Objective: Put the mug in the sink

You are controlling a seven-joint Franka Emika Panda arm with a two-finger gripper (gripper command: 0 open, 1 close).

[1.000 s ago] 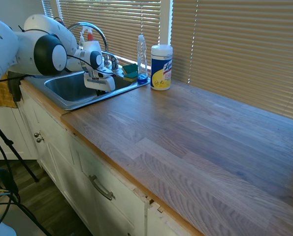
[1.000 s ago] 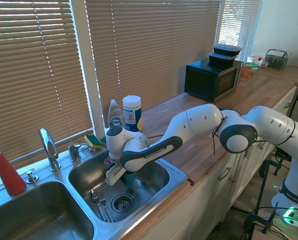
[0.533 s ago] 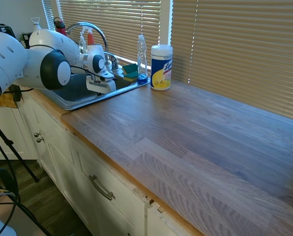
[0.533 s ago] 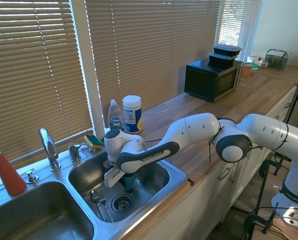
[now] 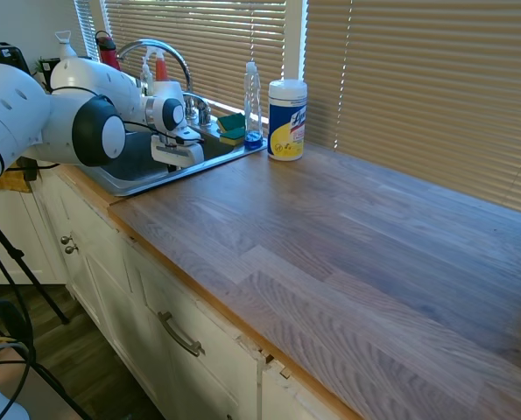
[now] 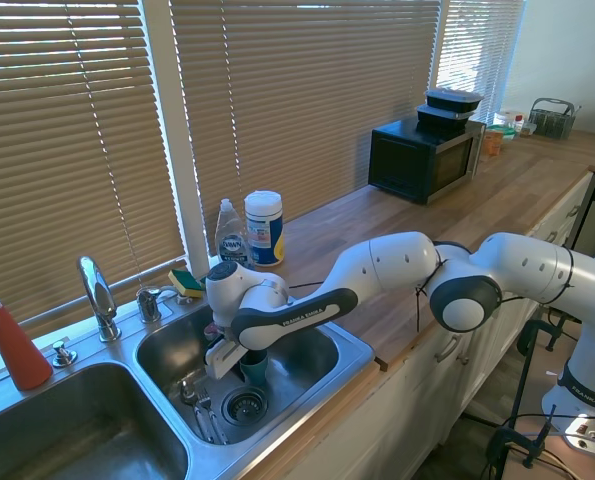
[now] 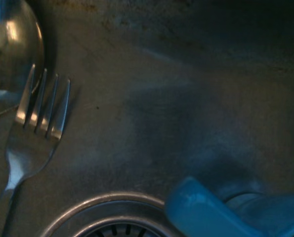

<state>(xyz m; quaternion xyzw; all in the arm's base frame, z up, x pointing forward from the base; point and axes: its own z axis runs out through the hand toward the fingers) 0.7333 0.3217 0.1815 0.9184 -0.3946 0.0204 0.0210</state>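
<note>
My gripper (image 6: 245, 356) reaches down into the right basin of the steel sink (image 6: 322, 382) and is opening to release the teal mug (image 6: 256, 372), which stands upright on the basin floor beside the drain. In the wrist view the mug (image 7: 221, 212) shows as a blue rim close over the drain ring (image 7: 87, 219). From the other side only the back of the gripper (image 5: 176, 156) shows above the sink (image 5: 130, 185) rim; the mug is hidden there.
A fork (image 7: 35, 128) and spoon (image 7: 8, 54) lie on the basin floor by the drain. The faucet (image 6: 97, 295) stands between the basins. Behind the sink are a sponge (image 6: 186, 282), a dish soap bottle (image 6: 229, 233) and a wipes canister (image 6: 264, 227).
The gripper has sunk lower into the right basin with the mug and shifted slightly toward the drain. Nothing else has moved.
</note>
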